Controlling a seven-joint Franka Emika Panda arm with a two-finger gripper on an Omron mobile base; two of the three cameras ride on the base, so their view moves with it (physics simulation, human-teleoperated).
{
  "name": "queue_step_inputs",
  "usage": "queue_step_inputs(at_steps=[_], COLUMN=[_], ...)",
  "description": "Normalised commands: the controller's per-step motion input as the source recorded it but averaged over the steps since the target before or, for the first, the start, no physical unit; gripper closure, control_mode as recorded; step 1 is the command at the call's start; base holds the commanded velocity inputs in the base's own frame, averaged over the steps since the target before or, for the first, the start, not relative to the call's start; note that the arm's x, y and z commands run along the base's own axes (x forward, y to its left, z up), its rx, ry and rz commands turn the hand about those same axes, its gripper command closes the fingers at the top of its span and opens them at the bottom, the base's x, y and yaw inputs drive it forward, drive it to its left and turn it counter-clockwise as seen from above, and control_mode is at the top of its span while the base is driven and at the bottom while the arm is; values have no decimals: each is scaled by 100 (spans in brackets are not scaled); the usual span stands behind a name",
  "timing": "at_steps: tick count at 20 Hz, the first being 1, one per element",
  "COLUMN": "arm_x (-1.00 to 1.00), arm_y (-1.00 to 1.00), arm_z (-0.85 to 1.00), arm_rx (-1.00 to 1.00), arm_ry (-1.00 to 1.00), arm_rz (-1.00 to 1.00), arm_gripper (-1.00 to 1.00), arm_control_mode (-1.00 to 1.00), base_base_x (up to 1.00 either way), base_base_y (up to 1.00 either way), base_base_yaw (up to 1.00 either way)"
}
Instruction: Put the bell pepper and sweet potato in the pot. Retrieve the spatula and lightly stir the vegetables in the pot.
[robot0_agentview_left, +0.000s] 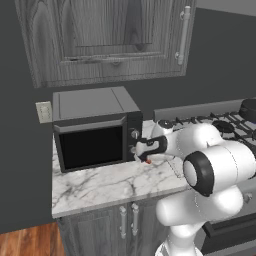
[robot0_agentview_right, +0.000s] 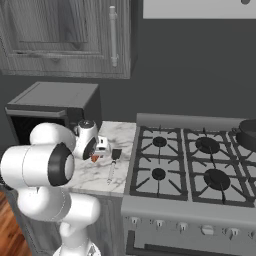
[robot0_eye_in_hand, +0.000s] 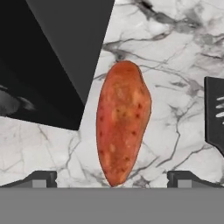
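The sweet potato (robot0_eye_in_hand: 122, 122), an orange-brown oval tuber, lies on the marble counter (robot0_eye_in_hand: 175, 65) next to the microwave. My gripper (robot0_eye_in_hand: 112, 179) hangs just above it, open, with one fingertip on each side of the tuber and nothing held. In the right base view the gripper (robot0_agentview_right: 100, 148) points down over the sweet potato (robot0_agentview_right: 94, 158). The spatula (robot0_agentview_right: 113, 164) lies just right of it, black head (robot0_eye_in_hand: 215, 116) toward the wall. The dark pot (robot0_agentview_right: 248, 134) sits on the stove's far right back burner. The bell pepper is out of view.
The black microwave (robot0_agentview_left: 95, 127) stands close on the left of the gripper, its corner near the tuber. The gas stove (robot0_agentview_right: 195, 165) begins right of the spatula. Wall cabinets (robot0_agentview_left: 105, 40) hang overhead. The counter's front edge (robot0_agentview_left: 115, 197) is near.
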Motion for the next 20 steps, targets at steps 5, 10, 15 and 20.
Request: queue_step_inputs(at_steps=[5,10,15,20], arm_x=[10,5,18,11], arm_y=[0,0,3,3], arm_z=[-14,-6,0,-10], arm_rx=[0,0,0,0], arm_ry=[0,0,0,0], arm_rz=[0,0,0,0], arm_gripper=[-100,-100,-100,-100], arm_control_mode=[-100,-100,-100,-100], base_base_x=[0,0,0,0], base_base_y=[0,0,0,0], base_base_yaw=[0,0,0,0])
